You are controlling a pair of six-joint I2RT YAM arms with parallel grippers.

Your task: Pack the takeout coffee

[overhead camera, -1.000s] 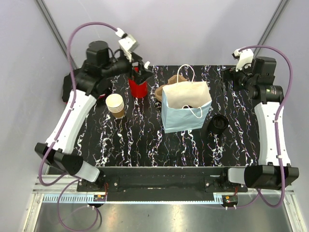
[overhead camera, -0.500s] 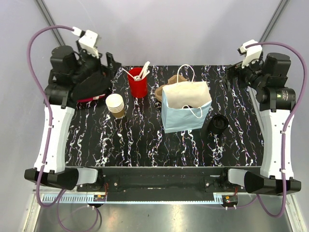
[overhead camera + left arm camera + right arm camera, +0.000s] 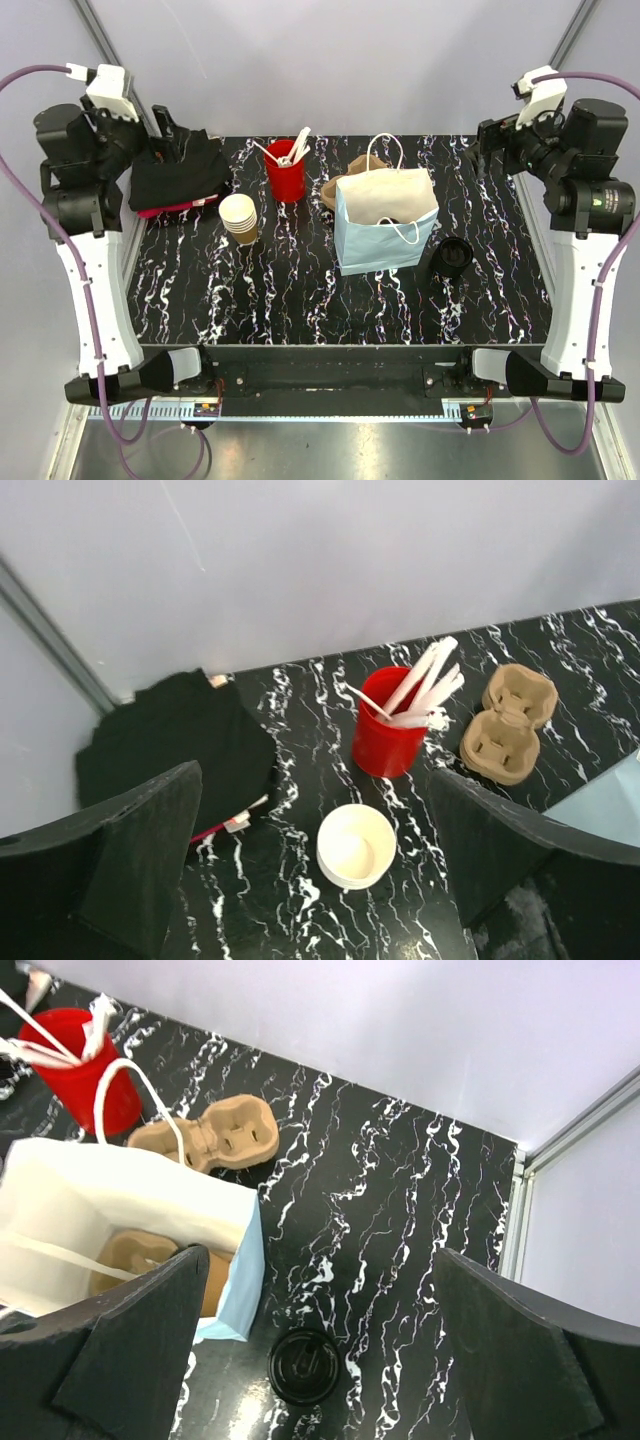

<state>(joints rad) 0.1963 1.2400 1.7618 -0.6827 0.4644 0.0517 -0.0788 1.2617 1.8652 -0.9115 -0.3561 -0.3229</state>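
Over the last second both arms have drawn back from the surface (image 3: 300,300). The left arm, which was reaching over the red cup (image 3: 286,178), now stands raised at the far left corner. The right arm has lifted at the far right corner. The left hand (image 3: 315,780) has its fingers spread apart and holds nothing. The right hand (image 3: 320,1255) is likewise spread and empty. Judgement: no grasp is under way, and packing of the cup has not started.

The takeout coffee cup (image 3: 239,217) stands upright on the surface. It is just right of the paper bag. It is black and closed with a lid. It is close to the bag.

Containers:
- Paper bag (image 3: 385,230): light blue, upright, mouth open, handles up. The right wrist view shows a brown pulp carrier (image 3: 130,1258) lying inside. A dark item also shows in the mouth from above; it cannot be identified.
- Red cup: holds white utensils (image 3: 425,685) leaning to the right.
- Second pulp carrier (image 3: 215,1135): lies on the surface behind the bag, its wells empty.
- Black takeout coffee cup: stands on the surface just right of the bag.
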